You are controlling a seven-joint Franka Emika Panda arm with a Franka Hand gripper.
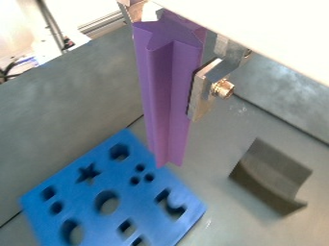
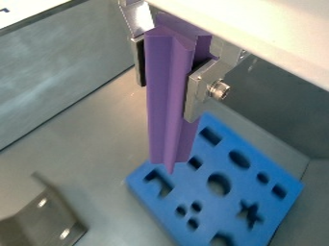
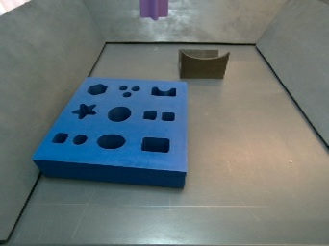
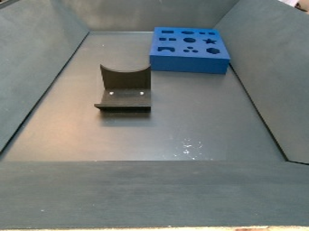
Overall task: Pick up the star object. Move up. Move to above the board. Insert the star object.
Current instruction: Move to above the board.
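My gripper [image 1: 168,53] is shut on the star object [image 1: 164,91], a tall lilac prism that hangs upright between the silver fingers [image 1: 203,88]; both show in the other wrist view too, the gripper [image 2: 171,69] and the star object [image 2: 167,106]. It is held high above the floor. In a side view only its lower end [image 3: 153,8] shows at the top edge. The blue board [image 1: 77,190] lies flat below, with its star hole [image 1: 88,174] empty. The board also shows in a wrist view [image 2: 189,189] and both side views [image 3: 135,130] [image 4: 187,61]. The prism's lower end appears over the board's edge.
The dark fixture [image 3: 203,63] stands on the grey floor beyond the board, and also shows in the other views [image 4: 123,90] [image 1: 270,173] [image 2: 45,216]. Grey walls enclose the floor on all sides.
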